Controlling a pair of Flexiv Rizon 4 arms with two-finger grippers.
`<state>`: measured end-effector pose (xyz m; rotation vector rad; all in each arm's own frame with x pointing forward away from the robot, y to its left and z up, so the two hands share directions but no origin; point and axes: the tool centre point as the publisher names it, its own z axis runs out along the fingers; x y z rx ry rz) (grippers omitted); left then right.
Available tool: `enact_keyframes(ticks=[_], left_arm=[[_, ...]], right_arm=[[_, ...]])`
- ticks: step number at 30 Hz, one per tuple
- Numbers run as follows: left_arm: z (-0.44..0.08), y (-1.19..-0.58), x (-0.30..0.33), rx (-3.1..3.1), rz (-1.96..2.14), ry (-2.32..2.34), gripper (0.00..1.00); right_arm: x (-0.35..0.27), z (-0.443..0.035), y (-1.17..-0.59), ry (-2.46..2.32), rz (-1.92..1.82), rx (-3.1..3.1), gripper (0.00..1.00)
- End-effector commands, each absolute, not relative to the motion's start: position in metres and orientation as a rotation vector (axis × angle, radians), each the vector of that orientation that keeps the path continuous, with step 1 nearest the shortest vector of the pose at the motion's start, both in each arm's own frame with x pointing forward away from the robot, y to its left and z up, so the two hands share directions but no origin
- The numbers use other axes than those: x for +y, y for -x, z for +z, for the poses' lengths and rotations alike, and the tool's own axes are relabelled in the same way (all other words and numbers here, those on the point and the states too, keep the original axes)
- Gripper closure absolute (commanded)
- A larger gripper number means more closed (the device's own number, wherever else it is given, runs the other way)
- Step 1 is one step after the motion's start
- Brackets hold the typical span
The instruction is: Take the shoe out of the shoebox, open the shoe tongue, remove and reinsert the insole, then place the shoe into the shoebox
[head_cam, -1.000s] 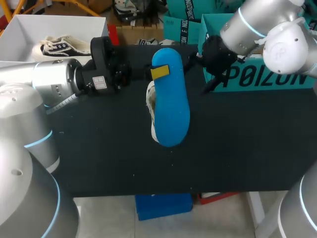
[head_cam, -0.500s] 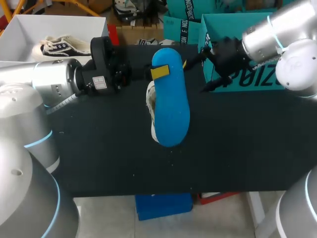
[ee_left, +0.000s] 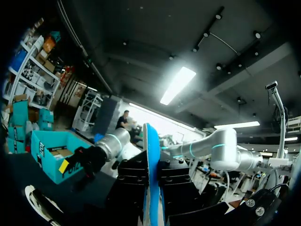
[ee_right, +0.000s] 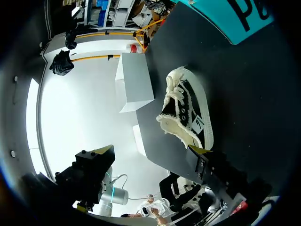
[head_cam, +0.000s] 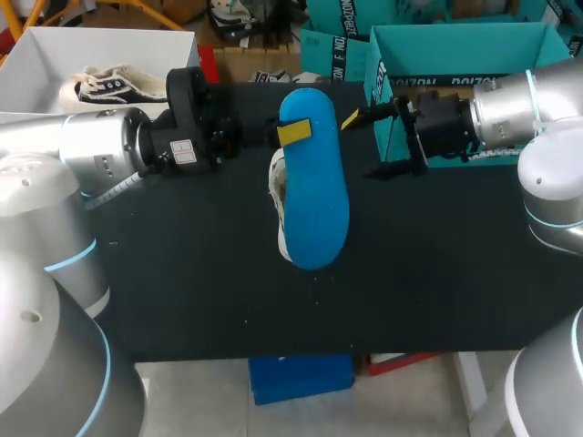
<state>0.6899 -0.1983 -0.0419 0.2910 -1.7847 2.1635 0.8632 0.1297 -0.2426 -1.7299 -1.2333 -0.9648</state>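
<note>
A blue insole [head_cam: 314, 191] hangs over the black table, and my left gripper [head_cam: 291, 132] is shut on its far end. In the left wrist view the insole [ee_left: 151, 155] stands edge-on between the black fingers. Under it lies the black and cream shoe [head_cam: 277, 193], mostly hidden from above. The right wrist view shows that shoe [ee_right: 186, 110] upright on its sole, ahead of my open right gripper [ee_right: 150, 151]. That right gripper [head_cam: 366, 144] is just right of the insole's far end, with nothing between its fingers. Behind it stands the teal shoebox [head_cam: 455, 45], open.
A white box [head_cam: 36, 55] at the back left holds another shoe [head_cam: 109, 85]. The black table [head_cam: 437, 273] spreads bare in front and to the right of the insole. The teal shoebox [ee_left: 47, 150] also shows beyond my right gripper [ee_left: 75, 165] in the left wrist view.
My right arm has turned, its gripper now pointing left at the insole. The left arm, the insole and the shoe have kept still.
</note>
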Motion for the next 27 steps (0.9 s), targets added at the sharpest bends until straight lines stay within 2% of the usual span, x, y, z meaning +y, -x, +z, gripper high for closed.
enact_keyframes(ticks=[1,27], left_arm=[[-0.0429,-0.6890,-0.2004,-1.786,2.168,-0.295,1.00],[-0.0429,-0.6890,-0.2004,-1.786,2.168,-0.295,1.00]], right_arm=[[0.1306,-0.2481,-0.8624,1.576,-1.114,-1.085,0.00],[0.1313,-0.2475,-0.8657,1.383,-1.329,-1.097,0.00]])
